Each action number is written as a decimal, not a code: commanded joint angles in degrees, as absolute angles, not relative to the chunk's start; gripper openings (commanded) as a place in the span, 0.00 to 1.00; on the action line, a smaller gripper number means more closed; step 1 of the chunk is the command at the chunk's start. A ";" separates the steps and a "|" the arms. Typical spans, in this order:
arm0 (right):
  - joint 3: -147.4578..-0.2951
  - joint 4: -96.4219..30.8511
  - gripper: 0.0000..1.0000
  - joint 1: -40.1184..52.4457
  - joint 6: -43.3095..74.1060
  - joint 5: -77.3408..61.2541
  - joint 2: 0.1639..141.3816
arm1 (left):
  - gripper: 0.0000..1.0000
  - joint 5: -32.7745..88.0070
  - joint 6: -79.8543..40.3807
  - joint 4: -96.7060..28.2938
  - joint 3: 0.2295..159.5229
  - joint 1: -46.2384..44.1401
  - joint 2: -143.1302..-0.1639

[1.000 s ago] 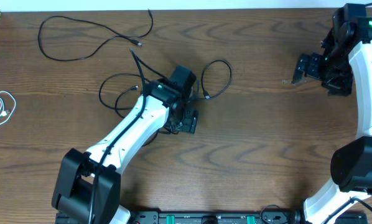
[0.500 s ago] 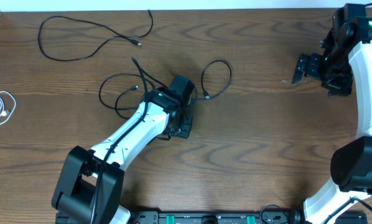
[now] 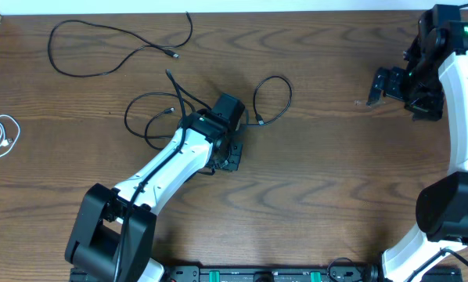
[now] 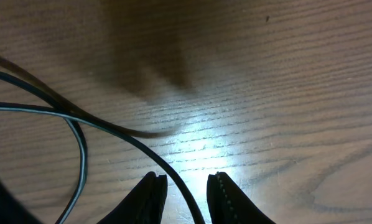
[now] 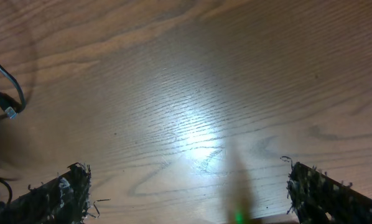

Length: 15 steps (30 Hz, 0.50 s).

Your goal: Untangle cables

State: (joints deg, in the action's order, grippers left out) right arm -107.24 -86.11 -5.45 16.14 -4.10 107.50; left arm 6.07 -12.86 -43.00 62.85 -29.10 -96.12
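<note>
though overhead hides it, left gripper (image 4: 186,179) slightly apart astride black cable (image 4: 43,108) in wrist view, right gripper (image 5: 189,180) splayed

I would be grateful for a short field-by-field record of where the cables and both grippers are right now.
Centre black cable: crossing loops, partly under the left arm
Left gripper: jaws narrowly apart, one strand of it between them
Far black cable: apart, far left
White cable: coiled at left edge
Right gripper: open wide, holding nothing

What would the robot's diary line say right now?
left gripper: open, black cable between jaws | right gripper: open, above table
</note>
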 commanded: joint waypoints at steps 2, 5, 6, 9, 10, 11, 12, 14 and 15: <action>-107.79 -86.15 0.99 -5.26 16.91 -4.01 106.39 | 0.28 5.37 -12.73 -43.68 62.78 -29.23 -95.81; -107.79 -86.15 0.99 -5.26 16.91 -4.01 106.39 | 0.28 5.39 -12.73 -44.29 62.78 -29.23 -95.81; -107.79 -86.15 0.99 -5.26 16.91 -4.01 106.39 | 0.28 5.39 -12.73 -44.49 62.78 -29.23 -95.81; -107.79 -86.15 0.99 -5.26 16.91 -4.01 106.39 | 0.28 5.58 -12.73 -44.84 62.78 -29.23 -95.81; -107.79 -86.15 0.99 -5.26 16.91 -4.01 106.39 | 0.27 5.56 -12.73 -44.82 62.78 -29.23 -95.81; -107.79 -86.13 0.99 -5.26 16.91 -4.01 106.39 | 0.26 5.56 -12.73 -44.71 62.78 -29.23 -95.81; -107.79 -86.13 0.99 -5.26 16.91 -4.01 106.39 | 0.23 5.56 -12.73 -44.62 62.78 -29.23 -95.81; -107.79 -86.15 0.99 -5.26 16.91 -4.01 106.39 | 0.19 5.56 -12.71 -44.38 62.78 -29.23 -95.81; -107.79 -86.15 0.99 -5.26 16.91 -4.01 106.39 | 0.19 5.54 -12.69 -44.18 62.81 -29.23 -95.79</action>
